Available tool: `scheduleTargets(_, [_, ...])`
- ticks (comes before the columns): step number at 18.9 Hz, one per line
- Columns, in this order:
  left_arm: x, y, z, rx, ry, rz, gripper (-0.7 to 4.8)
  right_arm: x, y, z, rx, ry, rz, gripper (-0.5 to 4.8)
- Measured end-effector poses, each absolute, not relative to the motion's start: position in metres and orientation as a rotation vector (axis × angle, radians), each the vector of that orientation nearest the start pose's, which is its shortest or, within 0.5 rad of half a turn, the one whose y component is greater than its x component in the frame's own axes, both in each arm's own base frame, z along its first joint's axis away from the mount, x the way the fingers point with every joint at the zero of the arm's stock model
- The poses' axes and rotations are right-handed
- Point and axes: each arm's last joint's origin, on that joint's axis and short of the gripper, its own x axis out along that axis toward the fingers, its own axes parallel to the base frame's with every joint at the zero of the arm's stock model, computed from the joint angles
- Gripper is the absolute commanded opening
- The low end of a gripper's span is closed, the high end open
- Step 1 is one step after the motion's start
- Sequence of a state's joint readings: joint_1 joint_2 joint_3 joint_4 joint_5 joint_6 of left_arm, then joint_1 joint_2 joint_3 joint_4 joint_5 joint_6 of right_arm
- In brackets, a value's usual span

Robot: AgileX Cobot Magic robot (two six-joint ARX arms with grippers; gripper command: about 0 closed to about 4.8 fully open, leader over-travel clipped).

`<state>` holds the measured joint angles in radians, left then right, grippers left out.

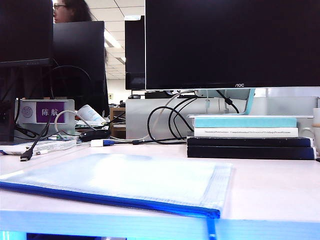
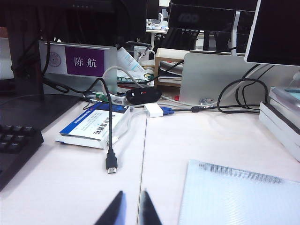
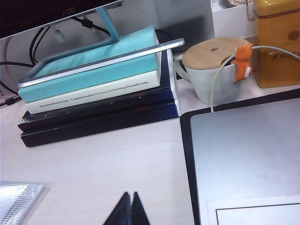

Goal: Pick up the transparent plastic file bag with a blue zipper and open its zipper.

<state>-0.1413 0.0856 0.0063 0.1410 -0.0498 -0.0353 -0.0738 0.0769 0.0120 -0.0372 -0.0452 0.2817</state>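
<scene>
The transparent plastic file bag (image 1: 120,175) lies flat on the pale table near its front edge. The blue zipper (image 1: 100,196) runs along the bag's near long edge, and its blue cord pull (image 1: 211,227) hangs over the table edge. Neither gripper shows in the exterior view. In the left wrist view my left gripper (image 2: 132,193) hovers over bare table beside the bag (image 2: 239,197), its tips a narrow gap apart and empty. In the right wrist view my right gripper (image 3: 129,194) is shut and empty, with a corner of the bag (image 3: 16,199) off to one side.
Stacked books (image 1: 250,140) under a monitor stand sit at the back right. A grey slab on a black mat (image 3: 248,159), a lidded mug (image 3: 211,70) and a yellow tin (image 3: 276,42) are nearby. A loose black cable plug (image 2: 111,165), a booklet (image 2: 93,124) and a keyboard (image 2: 14,145) lie left.
</scene>
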Motion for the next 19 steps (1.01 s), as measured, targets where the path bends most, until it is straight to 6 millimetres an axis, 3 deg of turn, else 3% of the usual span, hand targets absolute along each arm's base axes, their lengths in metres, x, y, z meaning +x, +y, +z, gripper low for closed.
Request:
scheduleTargets(6, [0.101,-0.013,0.174,-0.094,-0.057,-0.107,0.52,0.101,-0.006,0.158,0.286,0.103,-0.041,-0.05])
scheduleTargets(8, [0.099,-0.014,0.189,-0.139,-0.085,-0.138,0.47,0.101,-0.006,0.162,0.288,0.094,-0.04,-0.05])
scheduleTargets(12, [0.083,-0.011,0.244,-0.182,-0.178,-0.127,0.44,0.095,-0.006,0.201,0.305,-0.015,-0.026,-0.05])
scheduleTargets(16, [0.08,-0.009,0.272,-0.146,-0.174,-0.089,0.44,0.096,-0.006,0.239,0.307,-0.053,-0.037,-0.05])
scheduleTargets(19, [0.081,-0.01,0.301,-0.043,-0.165,-0.08,0.44,0.11,-0.005,0.269,0.306,-0.009,0.034,-0.05])
